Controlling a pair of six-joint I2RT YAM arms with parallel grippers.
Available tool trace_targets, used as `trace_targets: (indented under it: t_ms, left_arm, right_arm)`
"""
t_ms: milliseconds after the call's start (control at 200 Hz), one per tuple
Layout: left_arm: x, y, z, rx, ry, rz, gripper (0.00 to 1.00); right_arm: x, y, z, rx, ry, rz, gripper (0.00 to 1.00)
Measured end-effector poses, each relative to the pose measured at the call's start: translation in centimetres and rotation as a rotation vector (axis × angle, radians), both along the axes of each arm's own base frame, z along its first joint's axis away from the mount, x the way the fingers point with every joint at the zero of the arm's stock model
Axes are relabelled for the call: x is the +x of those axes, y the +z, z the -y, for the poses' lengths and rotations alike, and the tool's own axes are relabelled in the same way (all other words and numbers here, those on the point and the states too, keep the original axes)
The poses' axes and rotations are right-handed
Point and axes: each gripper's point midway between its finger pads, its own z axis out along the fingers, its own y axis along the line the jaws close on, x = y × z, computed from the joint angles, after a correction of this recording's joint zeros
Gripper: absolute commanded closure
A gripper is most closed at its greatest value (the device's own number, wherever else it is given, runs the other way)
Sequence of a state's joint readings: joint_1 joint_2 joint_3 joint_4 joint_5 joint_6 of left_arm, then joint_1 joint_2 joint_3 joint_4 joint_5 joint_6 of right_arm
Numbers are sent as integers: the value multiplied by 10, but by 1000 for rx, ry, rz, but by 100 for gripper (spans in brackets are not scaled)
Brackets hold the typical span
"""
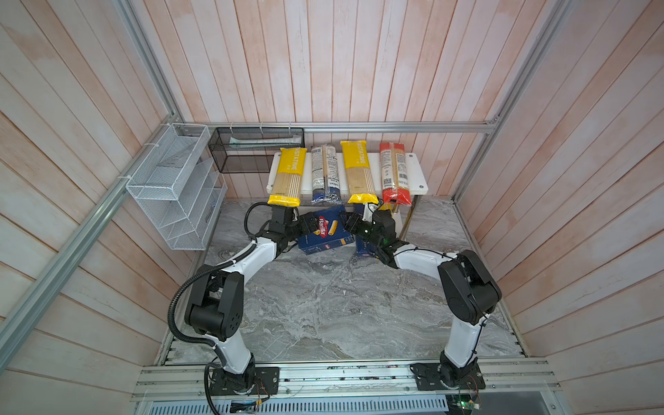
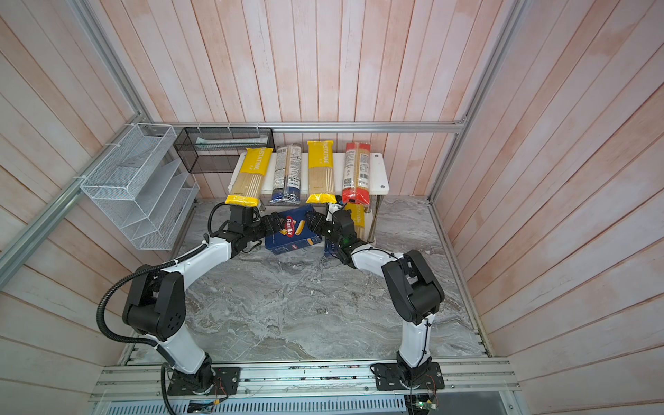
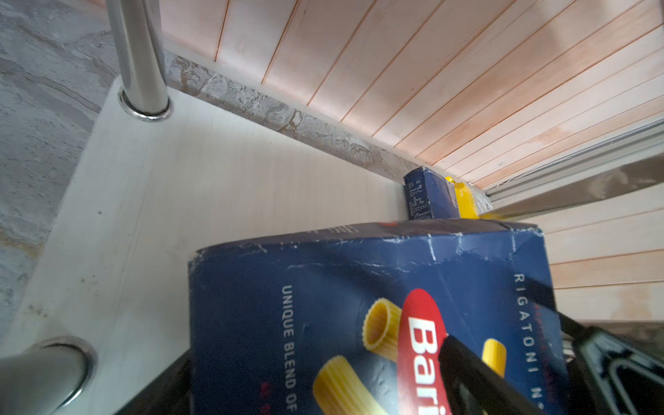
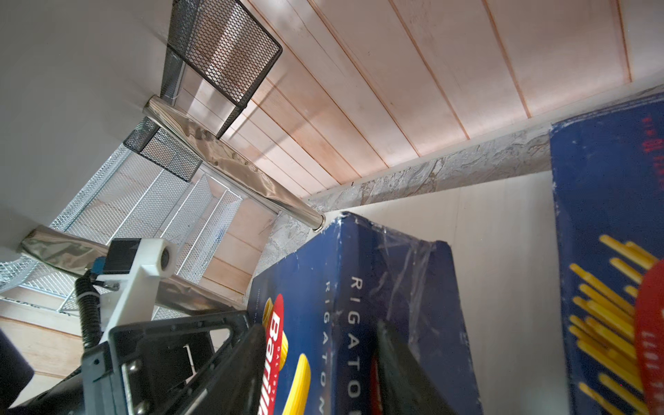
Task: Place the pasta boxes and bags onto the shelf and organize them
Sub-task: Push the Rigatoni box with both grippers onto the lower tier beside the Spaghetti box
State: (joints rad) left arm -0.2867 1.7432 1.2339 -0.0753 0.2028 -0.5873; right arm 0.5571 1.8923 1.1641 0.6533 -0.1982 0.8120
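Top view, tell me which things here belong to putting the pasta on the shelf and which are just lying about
Part of the job:
rigatoni box, gripped by the right gripper
spaghetti box
three yellow PASTATIME bags
blue-ended bag
red-ended bag
shelf

Just lying about:
white wire rack
black mesh basket

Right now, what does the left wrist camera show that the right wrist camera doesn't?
Only the left wrist view: a yellow bag's end. Only the right wrist view: the black basket and white rack. Both: the rigatoni box, the shelf's lower board, chrome legs.
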Motion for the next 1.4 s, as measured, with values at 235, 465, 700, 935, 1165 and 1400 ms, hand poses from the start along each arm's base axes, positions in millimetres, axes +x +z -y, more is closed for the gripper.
trace_targets:
  t_ms: [235,465,700,935,1165,1400]
  left_arm:
    - [-1,1,1,-3,-10,-27,0]
    - [-1,2,3,-9,-15,-29,0]
    - [3,10,5,-14,-21,-12,0]
    - [5,13,6,12,-22,-1,0]
    - [5,10,4,47,-22,5,0]
    - [0,2,0,92,-21,12,0]
  right_arm:
    - [9,-12,3,10,-22,-38,43]
    - [9,-25,7,-27,-40,-77,33]
    - [9,-40,13,-97,-59,-108,29]
    - [12,-45,20,-129,-67,-124,27]
    - [9,-38,26,-163,-80,-117,25]
    - [5,-17,31,-181,-86,-79,25]
